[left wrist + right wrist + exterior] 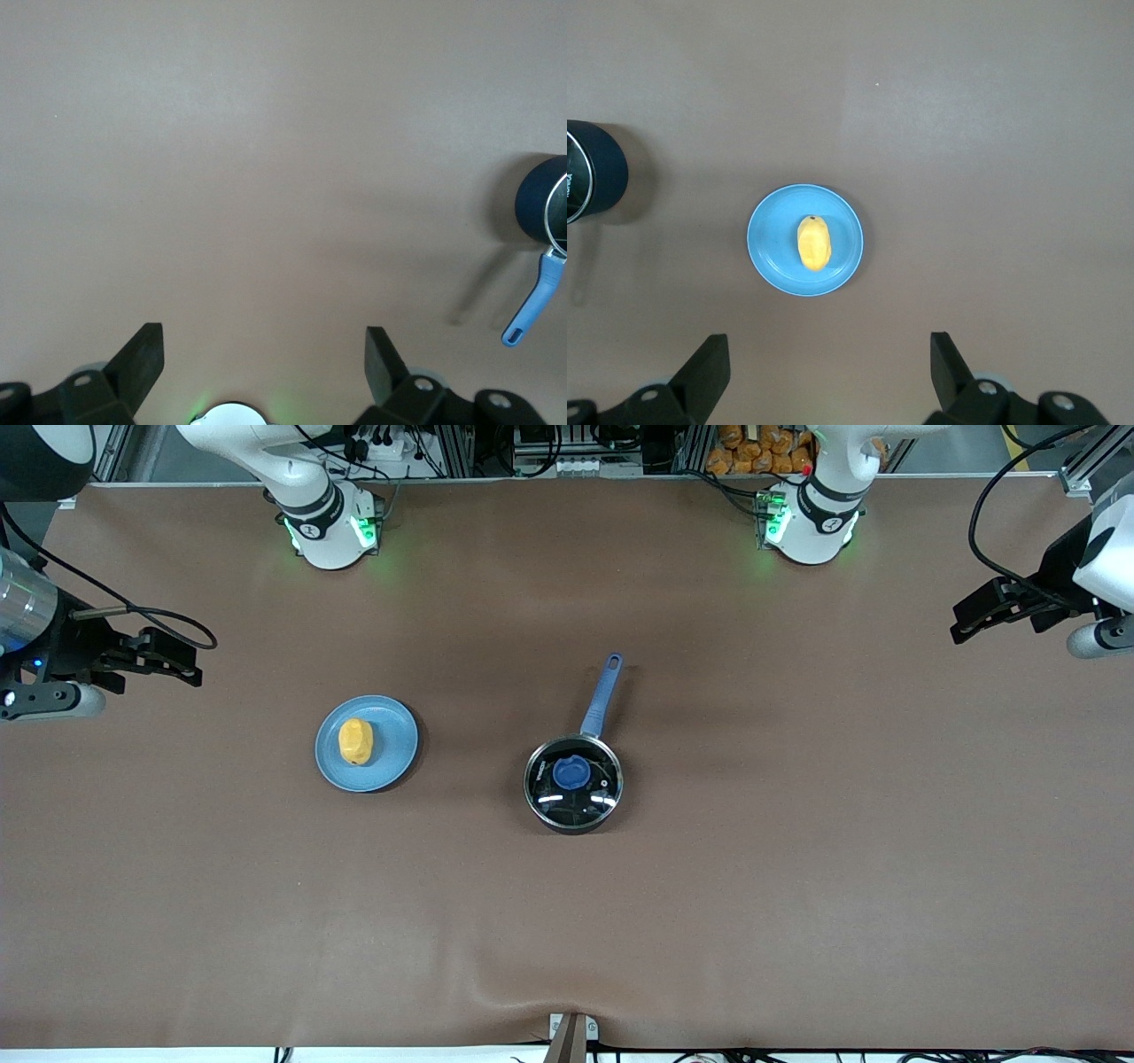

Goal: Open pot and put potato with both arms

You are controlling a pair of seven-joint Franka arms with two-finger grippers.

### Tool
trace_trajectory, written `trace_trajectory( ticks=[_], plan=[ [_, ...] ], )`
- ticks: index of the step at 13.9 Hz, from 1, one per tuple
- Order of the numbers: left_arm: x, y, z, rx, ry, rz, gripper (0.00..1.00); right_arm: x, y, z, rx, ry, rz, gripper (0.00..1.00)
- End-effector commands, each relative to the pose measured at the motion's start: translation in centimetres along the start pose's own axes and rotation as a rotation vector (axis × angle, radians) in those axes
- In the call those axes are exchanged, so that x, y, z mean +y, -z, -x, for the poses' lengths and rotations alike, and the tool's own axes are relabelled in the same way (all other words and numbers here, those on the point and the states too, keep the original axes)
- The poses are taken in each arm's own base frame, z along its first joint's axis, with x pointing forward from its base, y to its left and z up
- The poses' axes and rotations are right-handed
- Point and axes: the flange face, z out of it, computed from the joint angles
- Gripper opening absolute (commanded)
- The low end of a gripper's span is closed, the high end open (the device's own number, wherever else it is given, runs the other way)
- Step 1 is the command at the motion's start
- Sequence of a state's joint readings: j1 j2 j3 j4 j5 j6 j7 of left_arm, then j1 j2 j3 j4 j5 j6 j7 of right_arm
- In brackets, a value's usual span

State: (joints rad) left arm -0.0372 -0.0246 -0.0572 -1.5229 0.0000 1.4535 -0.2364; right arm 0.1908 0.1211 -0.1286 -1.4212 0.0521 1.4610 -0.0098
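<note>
Nearest the front camera stands the small round black saucepan [574,784] with its long straight blue handle [601,696] pointing toward the robots' bases; its clear glass lid [574,778] with a blue knob [572,771] is seated, so the pot is closed. Beside it, toward the right arm's end of the tabletop and slightly farther from the front camera, the small yellow-orange oval potato [356,741] lies on a flat round blue plate [394,757], well apart from the pot. The left gripper [973,622] hangs over bare tabletop at the left arm's end, fingers spread wide and empty. The right gripper [173,662] hangs over the right arm's end, likewise spread and empty. Neither touches anything.

The step in hand appears to be the approach. A sound course would bring the left gripper straight down over the blue knob, closing squarely on it and lifting the lid vertically clear of the rim, while the right gripper straddles the potato across its short axis without nudging the plate.

The brown tabletop [797,886] is matte, with a slight ripple at its near edge. Above it, aluminium framing, cables and a heap of orange items [762,447] fill the background.
</note>
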Motion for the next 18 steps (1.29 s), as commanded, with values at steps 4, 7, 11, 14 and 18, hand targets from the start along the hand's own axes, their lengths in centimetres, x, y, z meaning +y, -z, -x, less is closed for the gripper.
trace_trajectory(
  ticks=[4,7,11,14,18],
  plan=[
    [-0.3,1.1,0.3,0.024,-0.027,-0.003,1.0,0.3,0.3,0.1,-0.005,-0.001,0.013,1.0],
    [-0.5,1.9,0.6,0.03,-0.023,0.001,1.0,0.3,0.2,0.0,-0.006,-0.001,0.013,1.0],
    [-0.1,1.9,0.8,0.03,-0.031,0.001,1.0,0.4,-0.4,-0.1,-0.012,-0.005,0.014,1.0],
    [0.1,1.7,0.7,0.027,-0.037,0.0,1.0,0.2,-2.2,-0.5,-0.026,-0.002,0.012,1.0],
    [0.6,1.6,0.8,0.024,-0.045,-0.001,1.0,-0.4,-5.9,-1.1,-0.057,0.005,0.01,1.0]
  ],
)
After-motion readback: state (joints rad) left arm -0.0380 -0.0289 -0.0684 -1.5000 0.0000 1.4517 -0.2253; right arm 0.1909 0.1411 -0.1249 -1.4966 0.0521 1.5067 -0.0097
